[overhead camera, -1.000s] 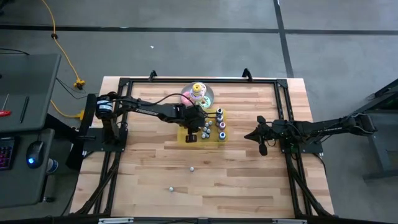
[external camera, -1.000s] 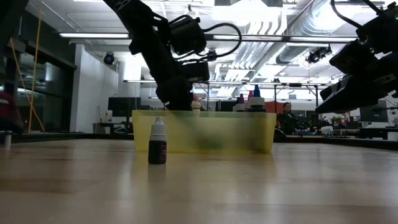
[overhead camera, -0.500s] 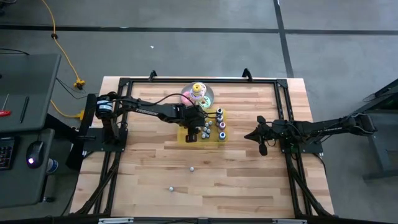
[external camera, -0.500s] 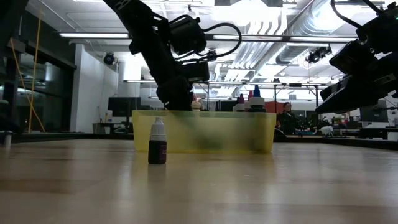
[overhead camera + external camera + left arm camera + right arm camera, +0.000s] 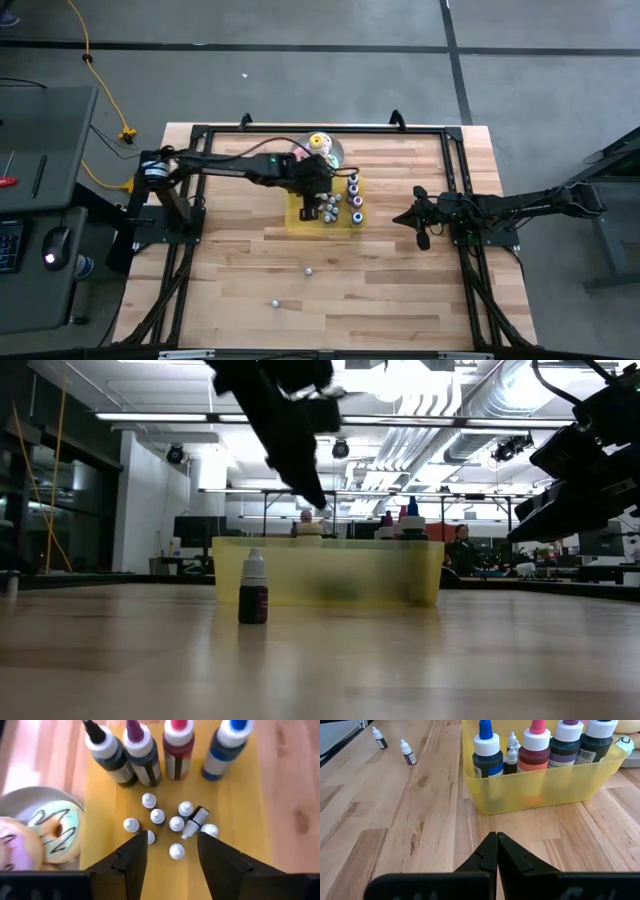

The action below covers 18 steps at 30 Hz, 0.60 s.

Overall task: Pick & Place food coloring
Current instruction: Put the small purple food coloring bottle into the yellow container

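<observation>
We see the tray (image 5: 297,222) near the middle of the table (image 5: 400,290), with the plate of ring toys (image 5: 322,150) just behind it toward the far edge. In the tray a row of four larger bottles (image 5: 150,757) stands along one side and the small food coloring bottles (image 5: 170,822) cluster beside them, one of these lying tipped over. Two more small bottles (image 5: 309,270) stand on the bare table nearer the front edge, well apart from the tray.

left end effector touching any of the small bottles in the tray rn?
Apart. In the left wrist view the left end effector is open above the yellow tray, nothing gripped; the low view shows it raised clear of the small bottles.
</observation>
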Available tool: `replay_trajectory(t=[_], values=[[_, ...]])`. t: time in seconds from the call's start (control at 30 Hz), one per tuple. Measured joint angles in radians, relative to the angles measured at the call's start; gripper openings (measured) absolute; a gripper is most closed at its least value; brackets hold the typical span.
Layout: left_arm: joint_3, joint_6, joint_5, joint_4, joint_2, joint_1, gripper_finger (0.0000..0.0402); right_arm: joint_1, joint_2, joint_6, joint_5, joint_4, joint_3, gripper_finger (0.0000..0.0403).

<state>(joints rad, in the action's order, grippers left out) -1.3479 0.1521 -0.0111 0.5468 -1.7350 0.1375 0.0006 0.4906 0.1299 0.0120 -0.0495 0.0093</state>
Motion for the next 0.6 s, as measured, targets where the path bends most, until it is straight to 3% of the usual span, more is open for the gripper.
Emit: replay_trajectory(t=[0.23, 0.6], values=[[-0.002, -0.008, -0.007, 0.169, 0.169, -0.023, 0.0168, 0.000, 0.000, 0.000, 0.000, 0.004, 0.000, 0.0000], [0.023, -0.169, 0.006, 0.338, 0.359, -0.086, 0.0168, 0.000, 0.000, 0.000, 0.000, 0.001, 0.000, 0.0000]])
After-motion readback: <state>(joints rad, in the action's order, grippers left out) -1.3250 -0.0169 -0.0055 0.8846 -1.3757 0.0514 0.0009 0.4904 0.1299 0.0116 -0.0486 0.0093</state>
